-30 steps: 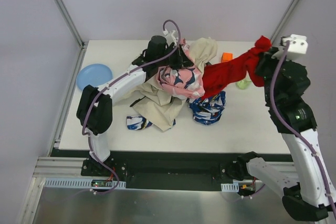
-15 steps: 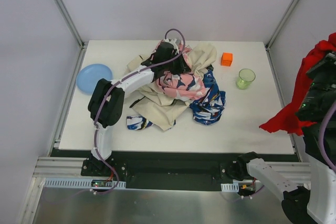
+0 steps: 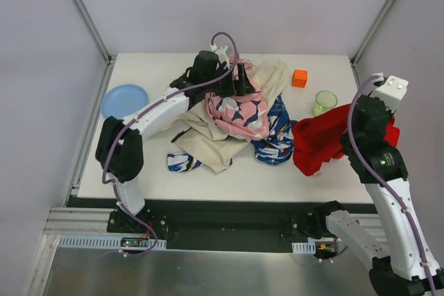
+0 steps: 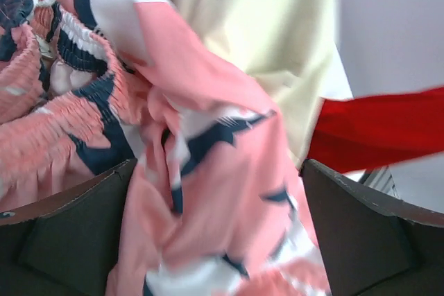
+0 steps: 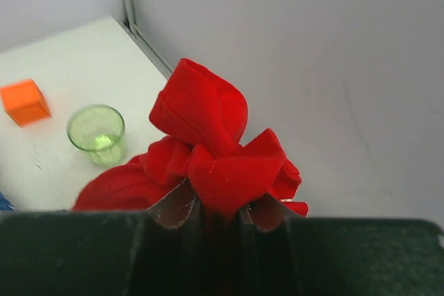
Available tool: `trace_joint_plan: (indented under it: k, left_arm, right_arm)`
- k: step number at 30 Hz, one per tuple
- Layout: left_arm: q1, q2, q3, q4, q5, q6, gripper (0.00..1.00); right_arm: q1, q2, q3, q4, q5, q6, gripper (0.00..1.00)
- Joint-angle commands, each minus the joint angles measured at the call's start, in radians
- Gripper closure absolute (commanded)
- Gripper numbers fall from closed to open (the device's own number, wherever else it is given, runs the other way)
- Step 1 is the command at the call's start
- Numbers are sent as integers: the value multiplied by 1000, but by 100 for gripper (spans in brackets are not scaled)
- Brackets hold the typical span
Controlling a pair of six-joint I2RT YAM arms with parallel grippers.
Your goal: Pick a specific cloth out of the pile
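Swung back inward, right claw (image 5: 211, 207) clamps the cloth (image 5: 201, 112), bunched between its jaws.

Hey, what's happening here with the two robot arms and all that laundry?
The arms are getting one red cloth out of a pile of mixed fabrics. The right gripper is shut on the red cloth, which is bunched up and hangs apart from the pile at the right side of the table, near a green cup. The left gripper is over the top of the pile with its jaws open, a pink patterned cloth lying between them.
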Motion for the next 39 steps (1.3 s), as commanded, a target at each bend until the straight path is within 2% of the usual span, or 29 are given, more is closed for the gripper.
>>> trace_joint_plan:
  k: [1,6,9,10,12,15,22,25,33,36,39]
  left_arm:
    - [-3,-244,-53,-44,-7,123,1]
    - [-1,-414,-161,-83,-96,198,1]
    - [0,-489,-217,-94,-142,220,1]
    - [0,-509,-233,-97,-157,218,1]
    - [2,-525,-253,-98,-168,218,1]
    - [15,-530,-280,-106,-190,199,1]
    - [100,-534,-345,-126,-185,120,1]
    - [117,-560,-377,-133,-217,111,1]
    - [124,-618,-434,-155,-280,105,1]
    - [127,-643,-455,-178,-297,103,1]
    - [132,-674,-480,-199,-331,103,1]
  right_arm:
    - [-52,-43,-90,-96,50,220,99]
    - [-110,-54,-113,-153,56,268,99]
    - [-135,-66,-75,-171,113,245,99]
    - [-137,-63,-49,-195,146,212,99]
    - [-137,-62,4,-281,197,265,99]
    - [-137,-80,10,-295,197,254,99]
    - [-140,-65,-103,-203,9,248,99]
    - [-156,-24,-175,-188,-62,334,99]
    - [-411,206,-462,34,-552,555,99]
    - [-466,338,-530,93,-694,604,87]
    - [-469,432,-527,120,-743,578,77]
